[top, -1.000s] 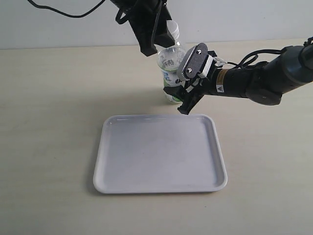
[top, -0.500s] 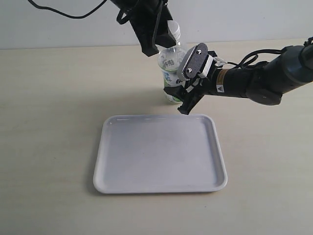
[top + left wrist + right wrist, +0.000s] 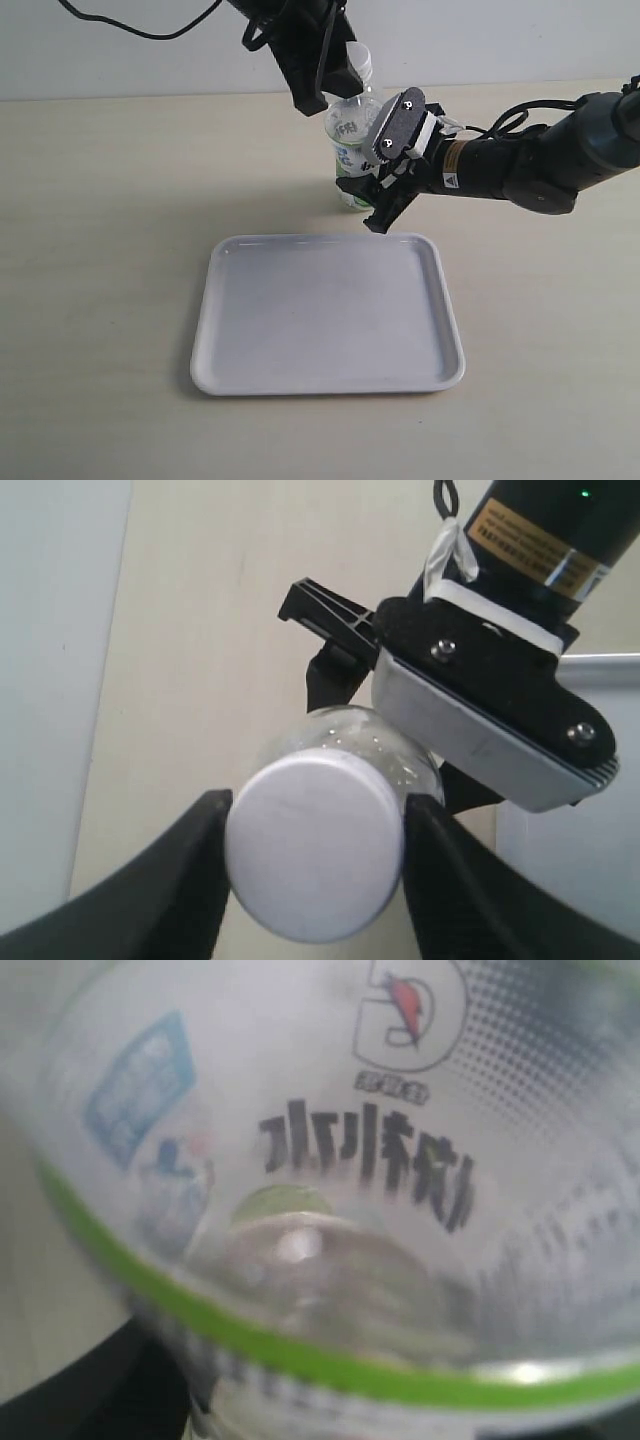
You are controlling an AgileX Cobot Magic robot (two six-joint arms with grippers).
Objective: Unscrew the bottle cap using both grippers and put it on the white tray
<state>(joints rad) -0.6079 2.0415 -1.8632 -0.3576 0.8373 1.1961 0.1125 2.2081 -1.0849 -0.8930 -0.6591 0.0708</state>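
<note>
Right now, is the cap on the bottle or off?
On. The bottle cap sits atop the bottle, clamped by the left end effector. How loose it is, cannot tell.

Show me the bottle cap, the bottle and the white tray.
bottle cap (image 3: 313, 855): left wrist view, flat top.
bottle (image 3: 345, 140): exterior view, labelled side.
white tray (image 3: 320, 320): exterior view, bare floor.

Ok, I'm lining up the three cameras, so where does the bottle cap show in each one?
Exterior view: the bottle cap sits top centre on the bottle, half hidden behind the left gripper.
Left wrist view: the cap sits between two dark fingers.
Right wrist view: not in it; the label fills the picture.
Shared landmark: the bottle.
</note>
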